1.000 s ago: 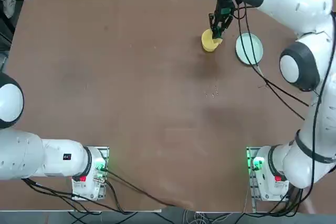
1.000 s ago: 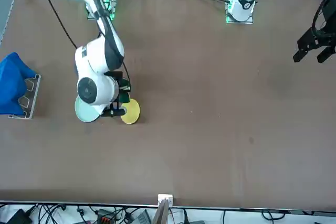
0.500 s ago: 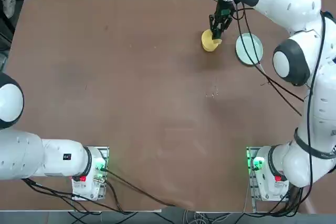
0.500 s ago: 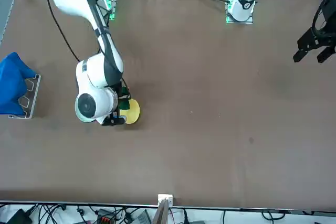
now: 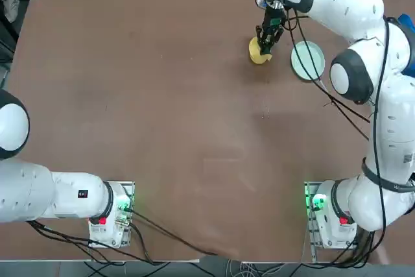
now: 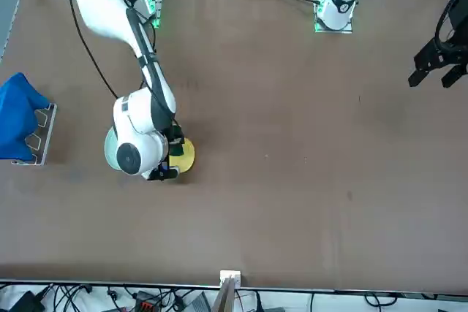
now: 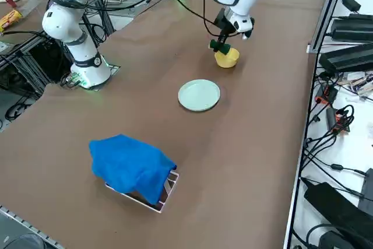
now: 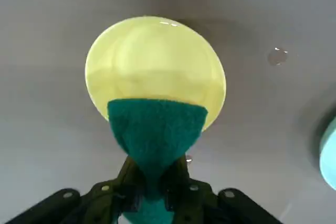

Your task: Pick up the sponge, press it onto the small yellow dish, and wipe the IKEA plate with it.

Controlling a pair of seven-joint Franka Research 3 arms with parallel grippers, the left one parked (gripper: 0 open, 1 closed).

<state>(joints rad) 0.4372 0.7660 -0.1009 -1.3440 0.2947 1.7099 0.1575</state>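
From the front, my own wrist covers most of the plate (image 6: 108,150), leaving a mint sliver at centre left, and hides the left part of the dish (image 6: 183,156). In the wrist view the sponge (image 8: 156,132) blocks the dish's near rim, and the plate is cut off at the right edge. From above, whether the sponge touches the dish is too small to tell, and my gripper (image 5: 264,45) overlaps it.
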